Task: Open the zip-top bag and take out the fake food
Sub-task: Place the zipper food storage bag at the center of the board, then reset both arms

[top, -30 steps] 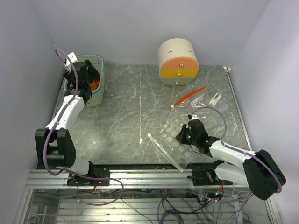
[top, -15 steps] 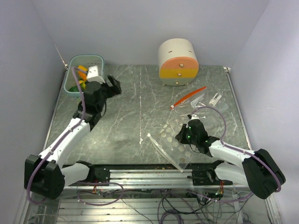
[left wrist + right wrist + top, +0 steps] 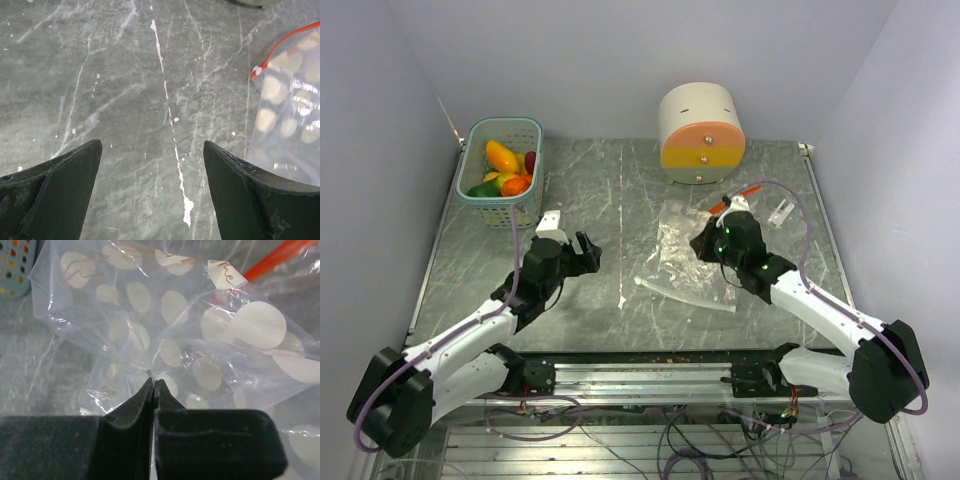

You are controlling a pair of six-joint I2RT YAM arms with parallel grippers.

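Observation:
The zip-top bag (image 3: pixel 678 258) is clear with cream spots and a whitish zip strip (image 3: pixel 742 194). It lies crumpled at the table's middle right and looks empty. My right gripper (image 3: pixel 706 241) is shut on a fold of the bag's film, as the right wrist view (image 3: pixel 153 382) shows, with the bag (image 3: pixel 175 325) spread ahead of it. The fake food (image 3: pixel 502 170), yellow, orange, red and green pieces, lies in a teal basket (image 3: pixel 498 208) at the far left. My left gripper (image 3: pixel 584 256) is open and empty over bare table (image 3: pixel 152 145); the bag's edge (image 3: pixel 292 115) is to its right.
A large cream-and-orange round container (image 3: pixel 701 133) stands at the back centre. A small clear piece (image 3: pixel 780 212) lies right of the red strip. The basket's corner shows in the right wrist view (image 3: pixel 14 260). The walls close in on both sides.
My left arm has swung from the basket down to the table's middle left, open. My right gripper has pulled the bag from the near edge toward the far side, bunching it up.

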